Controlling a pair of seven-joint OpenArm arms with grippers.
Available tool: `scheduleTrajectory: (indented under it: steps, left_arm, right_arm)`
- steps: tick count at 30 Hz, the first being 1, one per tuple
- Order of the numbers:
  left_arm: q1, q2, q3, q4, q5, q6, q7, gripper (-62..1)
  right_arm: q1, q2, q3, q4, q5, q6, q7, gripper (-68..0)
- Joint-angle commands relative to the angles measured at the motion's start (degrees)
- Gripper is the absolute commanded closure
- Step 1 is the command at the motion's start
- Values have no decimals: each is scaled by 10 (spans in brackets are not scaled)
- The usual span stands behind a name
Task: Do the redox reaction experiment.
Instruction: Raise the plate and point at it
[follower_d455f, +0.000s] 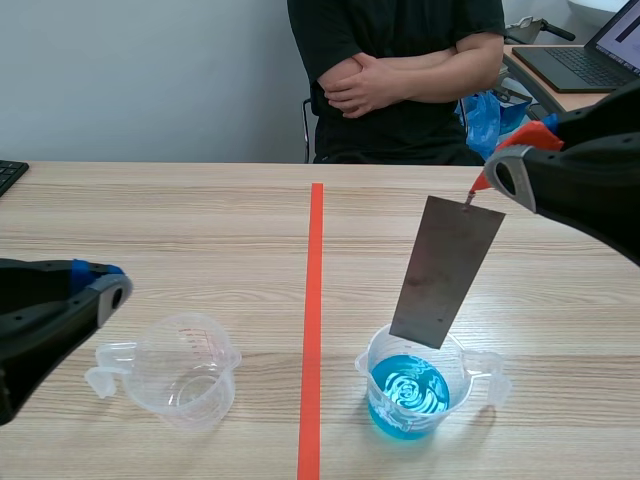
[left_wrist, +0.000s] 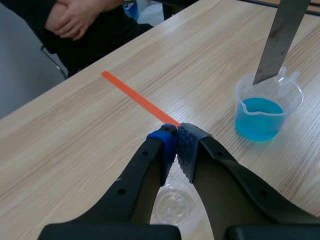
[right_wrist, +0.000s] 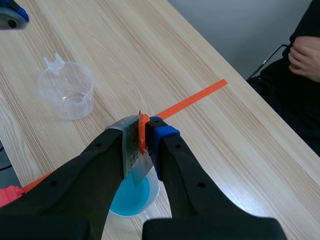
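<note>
Scene view: the right gripper is holding a red clip that grips the middle of a metal plate's top edge. The plate hangs tilted over the cup of blue liquid, its lower edge about level with the rim and above the liquid. That cup stands on the wooden table, right of the orange tape line. An empty cup stands left of the line. The left gripper hovers over the empty cup, fingers pressed together, holding nothing. A person sits across the table, arms folded.

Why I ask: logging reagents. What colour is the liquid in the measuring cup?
Bright blue liquid, clearest in the scene view.
</note>
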Motion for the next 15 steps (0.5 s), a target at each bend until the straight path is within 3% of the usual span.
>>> scheduleTrajectory:
  steps: [1,9,15]
  left_arm:
    - [25,1,-16,16,-18,-1,-8,-45]
    - [127,12,-131,58,-87,-1,-7,-45]
    - [138,32,-187,58,-117,-1,-4,-45]
  right_arm:
    - [-1,4,4,3,8,3,10,-15]
    - [-1,4,4,3,8,3,12,-15]
    - [0,4,4,3,8,3,15,-15]
